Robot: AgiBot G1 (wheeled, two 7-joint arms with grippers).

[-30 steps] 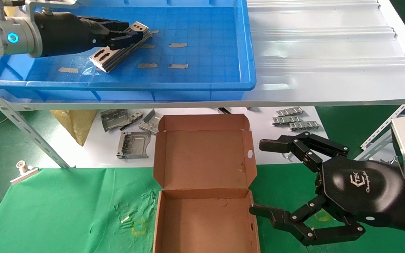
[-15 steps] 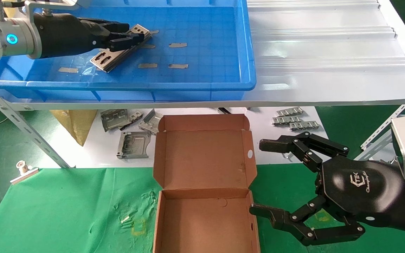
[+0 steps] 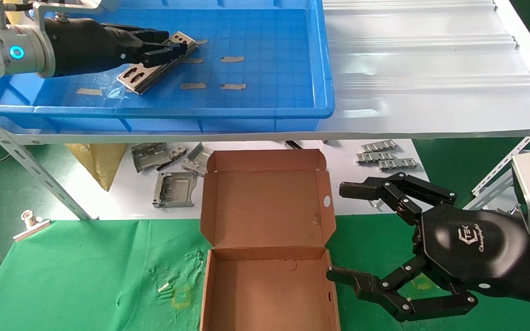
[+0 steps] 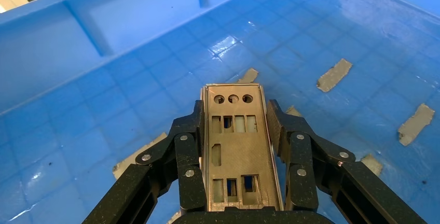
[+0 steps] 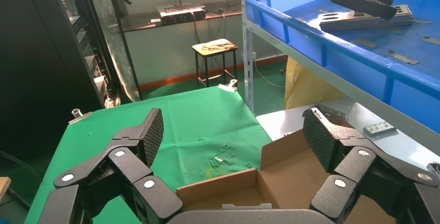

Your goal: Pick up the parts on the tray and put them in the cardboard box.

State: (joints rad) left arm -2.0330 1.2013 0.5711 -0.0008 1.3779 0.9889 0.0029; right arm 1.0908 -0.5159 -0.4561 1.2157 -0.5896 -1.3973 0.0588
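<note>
One stack of parts [image 3: 157, 62] in tray [image 3: 265, 110], upper left, pinched by left end effector [image 3: 166, 48]. One box [image 3: 269, 239] bottom center. Right end effector [image 3: 361, 236] spread, lower right.

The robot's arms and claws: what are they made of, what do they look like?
The left gripper and right gripper are matte black, with jointed, silver-riveted fingers and ribbed pads. The right's glossy black palm shell bears a white logo. The left arm is white with a glowing blue ring.
</note>
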